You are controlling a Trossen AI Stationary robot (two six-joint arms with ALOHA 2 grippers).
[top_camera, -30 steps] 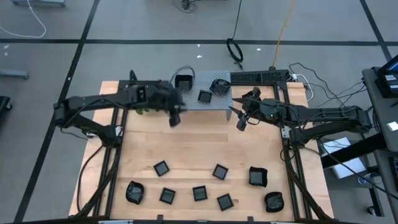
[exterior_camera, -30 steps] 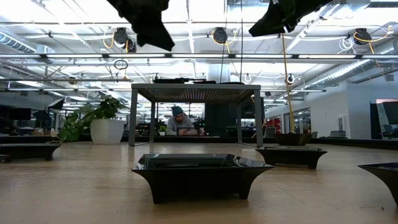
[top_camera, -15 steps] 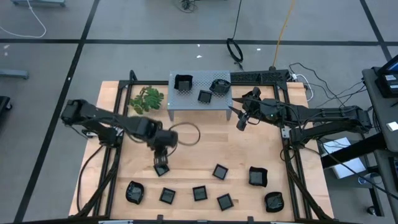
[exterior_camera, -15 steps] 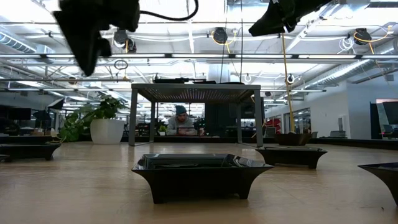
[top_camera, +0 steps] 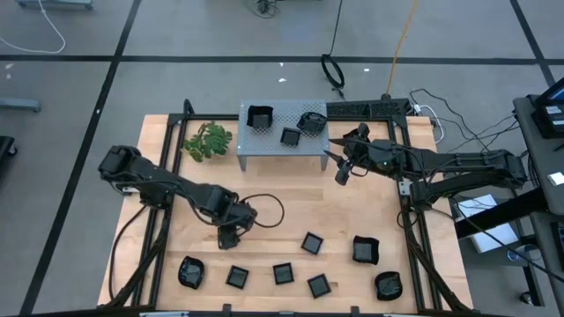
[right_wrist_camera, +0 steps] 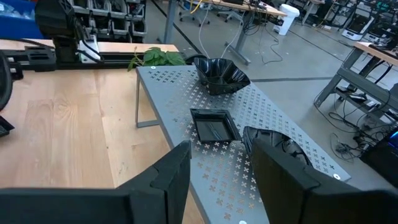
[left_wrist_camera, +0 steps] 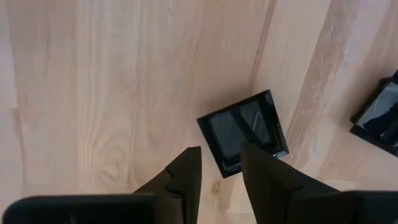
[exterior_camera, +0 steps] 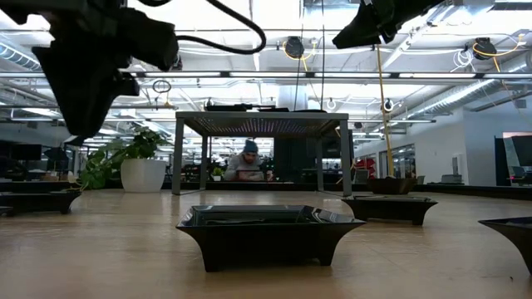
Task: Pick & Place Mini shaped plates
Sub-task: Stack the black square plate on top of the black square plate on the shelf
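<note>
Left gripper [left_wrist_camera: 221,171] is hovering with jaws parted, a flat square mini plate [left_wrist_camera: 244,132] lying just ahead, apparently lining up a pick. Right gripper [right_wrist_camera: 216,163] is waiting open beside the stand [right_wrist_camera: 249,168].

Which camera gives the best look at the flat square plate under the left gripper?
The left wrist view: the flat square plate shows whole, just beyond the left gripper. In the high view the left arm covers most of it. The low view shows it at the far left edge; the right wrist view does not show it.

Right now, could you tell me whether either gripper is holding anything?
Nothing is held: left gripper hovers open above a square plate; right gripper hangs open beside the stand.
</note>
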